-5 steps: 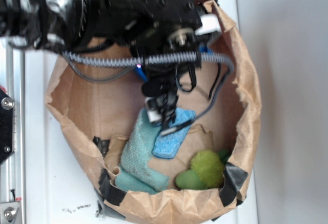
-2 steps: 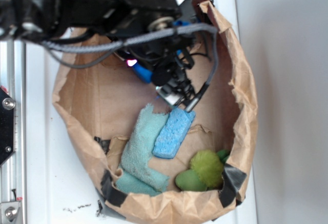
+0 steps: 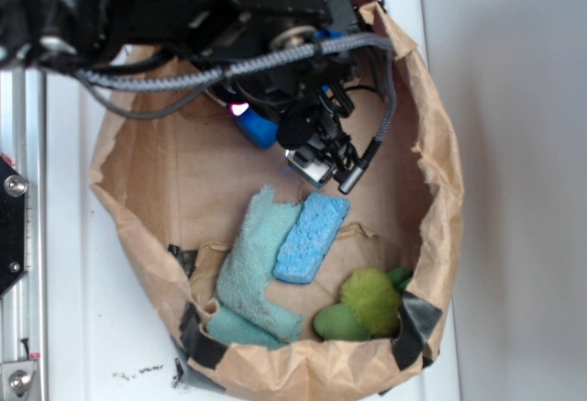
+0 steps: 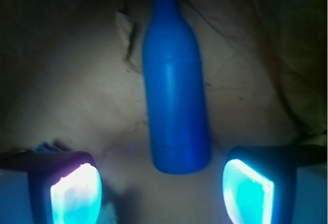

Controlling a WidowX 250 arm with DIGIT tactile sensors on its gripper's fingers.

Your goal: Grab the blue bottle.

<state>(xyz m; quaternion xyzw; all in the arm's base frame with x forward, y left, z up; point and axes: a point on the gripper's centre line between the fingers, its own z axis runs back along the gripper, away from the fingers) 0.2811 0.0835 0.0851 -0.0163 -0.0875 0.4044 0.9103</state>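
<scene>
Since a second ago the gripper (image 4: 162, 193) has left the sponge (image 3: 311, 238) and swung up the bag (image 3: 440, 190) toward the bottle (image 4: 175, 111). Its jaws stand spread and empty, the bottle lying flat on the paper floor just ahead of the pads (image 4: 76, 193), base nearest, centred between them. The aim looks done; the advance, the closing and the lift are left.

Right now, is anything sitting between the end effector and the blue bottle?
Nothing visible. In the wrist view the blue bottle lies on bare paper just ahead of the open end effector, its base between the fingers.
</scene>
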